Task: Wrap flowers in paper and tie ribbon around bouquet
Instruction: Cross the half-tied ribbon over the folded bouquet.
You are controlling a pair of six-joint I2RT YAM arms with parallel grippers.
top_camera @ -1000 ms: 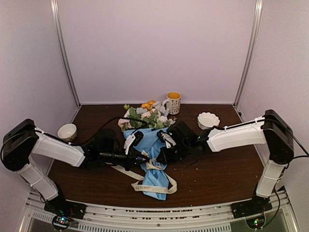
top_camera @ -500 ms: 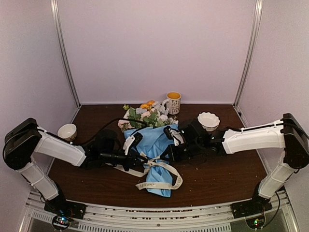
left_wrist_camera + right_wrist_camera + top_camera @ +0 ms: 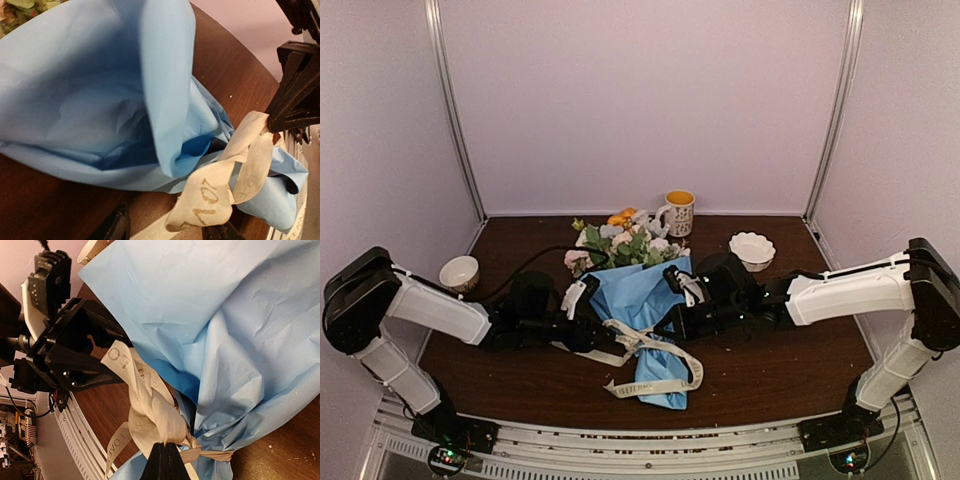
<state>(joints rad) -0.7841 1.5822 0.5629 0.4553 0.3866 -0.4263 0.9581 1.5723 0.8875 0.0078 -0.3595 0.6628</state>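
Near the left edge of the counter (image 3: pixel 790 365) stands a small beige bowl (image 3: pixel 459 272); what it holds cannot be made out. Further right, the left pincer (image 3: pixel 171 220) has its fingers apart, cropped by the bottom of its wrist view, with a loop of the ribbon (image 3: pixel 150 410) lying between them. The bouquet (image 3: pixel 642 310) lies mid-counter. Its flowers (image 3: pixel 620 240) point toward the far edge and its narrow end toward the near edge, with the stems hidden inside the light blue paper (image 3: pixel 90 100). The cream ribbon is knotted round the cone's neck. Its dark lettering shows "TO" in the right wrist view, and "LOVE" on the hanging part. At the far edge, beside the blooms, stands a mug (image 3: pixel 679 212), orange inside, with dark print too small to read. The right pincer (image 3: pixel 165 452) is clamped on the ribbon at the knot. Beyond it, toward the far right corner, sits a white scalloped bowl (image 3: pixel 752 250), its contents unclear.
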